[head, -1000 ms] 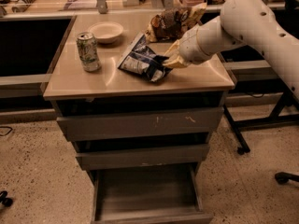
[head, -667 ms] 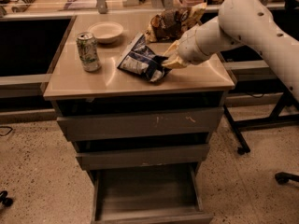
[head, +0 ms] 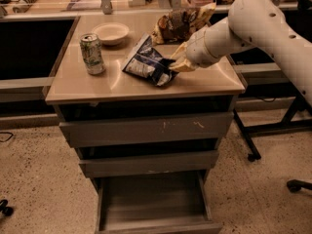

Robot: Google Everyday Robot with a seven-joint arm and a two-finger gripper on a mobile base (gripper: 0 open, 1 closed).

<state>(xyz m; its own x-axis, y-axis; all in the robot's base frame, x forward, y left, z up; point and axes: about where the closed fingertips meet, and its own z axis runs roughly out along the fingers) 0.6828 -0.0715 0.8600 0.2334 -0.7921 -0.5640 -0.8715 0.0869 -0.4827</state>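
Note:
A blue and white chip bag (head: 147, 62) lies crumpled on the tan top of a drawer cabinet (head: 102, 89), near its middle. My gripper (head: 176, 65) comes in from the right on a white arm (head: 258, 21) and rests at the bag's right edge, its pale fingers (head: 181, 67) opening at the bag's rim. A brown snack bag (head: 179, 23) stands just behind the gripper. A green and white soda can (head: 92, 53) stands upright at the left, with a shallow white bowl (head: 111, 32) behind it.
The cabinet's bottom drawer (head: 153, 201) is pulled out and open toward me. A dark recess (head: 29, 48) lies to the left of the cabinet. Black chair or stand legs with casters (head: 273, 130) sit on the speckled floor at the right.

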